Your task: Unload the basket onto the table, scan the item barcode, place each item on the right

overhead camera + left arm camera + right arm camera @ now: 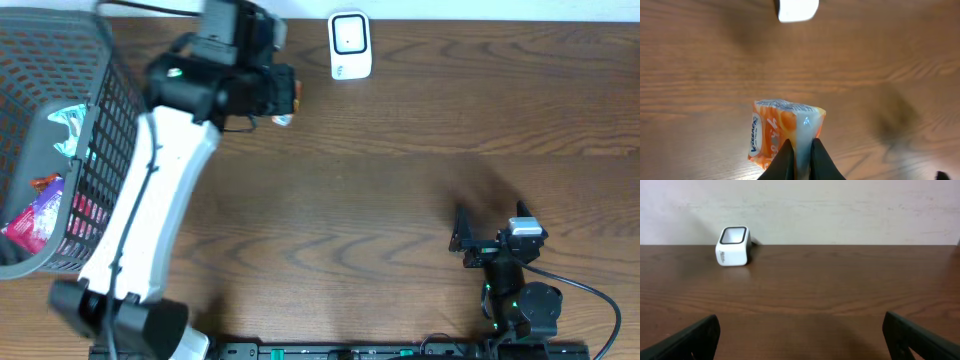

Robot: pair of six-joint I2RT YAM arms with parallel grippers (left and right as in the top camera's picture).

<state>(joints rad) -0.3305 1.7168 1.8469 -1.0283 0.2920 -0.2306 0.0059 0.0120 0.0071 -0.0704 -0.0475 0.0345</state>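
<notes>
From overhead: dark wood-grain desk (400, 170), with a grey mesh basket (105, 110) of snack packs (45, 210) off at 9 o'clock and a white scanner (350, 46) upright at 12 o'clock. Left end effector (287, 103) reaching toward 11 o'clock, just left of the scanner, probably to bring its load within the reading window's range. Orange packet (284, 119) barely showing beneath that black body. Right end effector (462, 238) parked at 4 o'clock, well apart from everything, likely to leave the scanning side free.

From the left wrist: left end effector (800, 150) clamped shut on a thin white seam of the packet (775, 132). Pinched at the edge, presumably to leave the printed faces free for turning toward the scanner. Orange face with slanted lettering turned to 9 o'clock; no barcode to be made out on any visible side. Lifted well clear of the desk. Scanner (797, 9) at 12 o'clock, blurred and cut off by the top edge, window unseen.

From the right wrist: pale wall (840, 210) behind, desk running up to it. Right end effector (800, 330) spread wide and empty, only two dark fingertips (695, 337) showing, at 7 and 5 o'clock. Scanner (732, 246) at 10 o'clock, dark-rimmed window facing up, hence the likely need to present the barcode from above. Packet out of this frame.
</notes>
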